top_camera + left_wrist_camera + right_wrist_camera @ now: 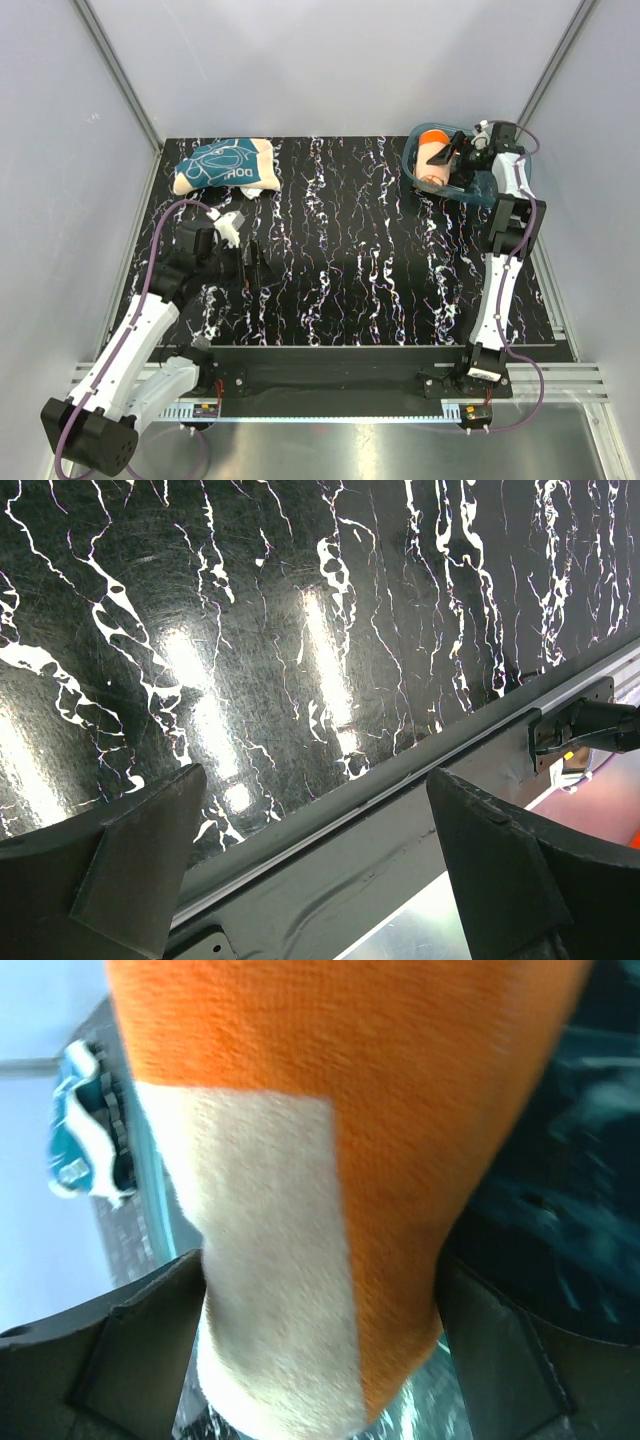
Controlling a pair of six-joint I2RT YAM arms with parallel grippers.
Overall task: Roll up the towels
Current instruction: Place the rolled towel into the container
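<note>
The orange towel (435,160) is a roll with a cream strip showing, and it lies in the blue tray (478,192) at the back right. My right gripper (452,155) reaches into the tray. In the right wrist view the roll (330,1110) fills the gap between the wide-spread fingers of the right gripper (320,1265). The teal towel (222,165) lies crumpled and unrolled at the back left, its cream back showing at both ends. My left gripper (250,268) hovers open and empty over the left part of the table, short of the teal towel. Between its fingers, the left gripper (315,780) shows mostly the table's edge rail.
The black marbled table (350,250) is bounded by grey walls at the back and both sides. A metal rail (330,372) runs along its near edge and shows in the left wrist view as the table's edge strip (400,780). The tray's dark blue wall (560,1160) stands right of the roll.
</note>
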